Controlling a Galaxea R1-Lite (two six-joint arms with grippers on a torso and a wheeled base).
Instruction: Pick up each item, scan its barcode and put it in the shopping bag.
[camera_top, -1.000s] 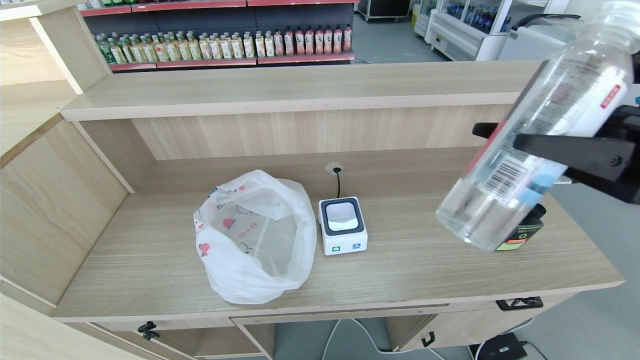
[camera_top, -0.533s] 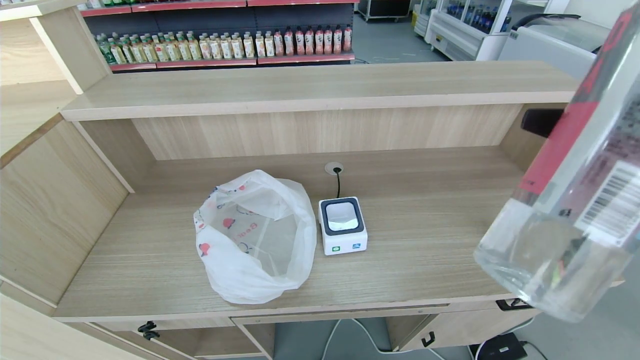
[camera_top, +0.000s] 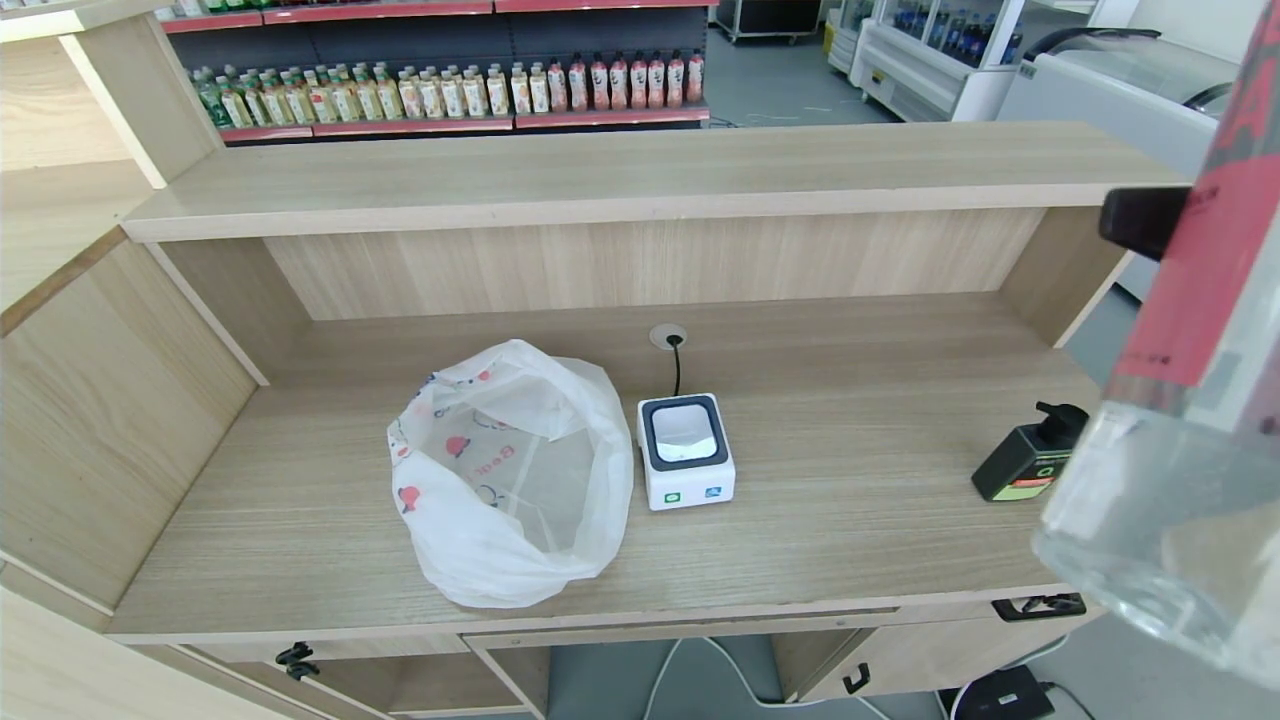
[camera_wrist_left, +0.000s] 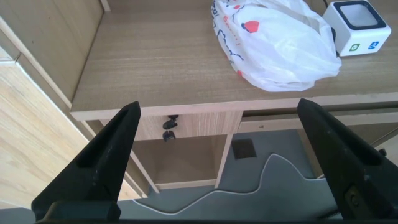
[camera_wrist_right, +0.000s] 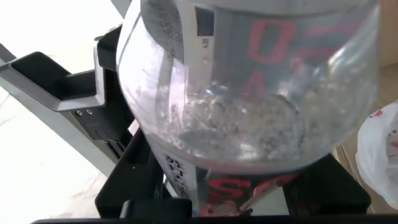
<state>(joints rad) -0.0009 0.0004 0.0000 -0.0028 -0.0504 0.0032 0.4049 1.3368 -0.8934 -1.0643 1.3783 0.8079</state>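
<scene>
A clear water bottle with a red label hangs high at the right edge of the head view, close to the camera, above the counter's right end. My right gripper is shut on the water bottle; one black finger shows beside the label. The white shopping bag lies open on the counter's middle left, with the white scanner just to its right. A dark green pump bottle stands at the counter's right end. My left gripper is open, low in front of the counter's left front edge, with nothing in it.
The wooden counter has a raised back ledge and side walls. A cable runs from the scanner to a hole at the back. Drawer handles sit under the front edge. Shelves of drinks stand far behind.
The right gripper has carried the water bottle to the right and closer to the camera. That uncovered the pump bottle on the counter. Bag and scanner have not moved.
</scene>
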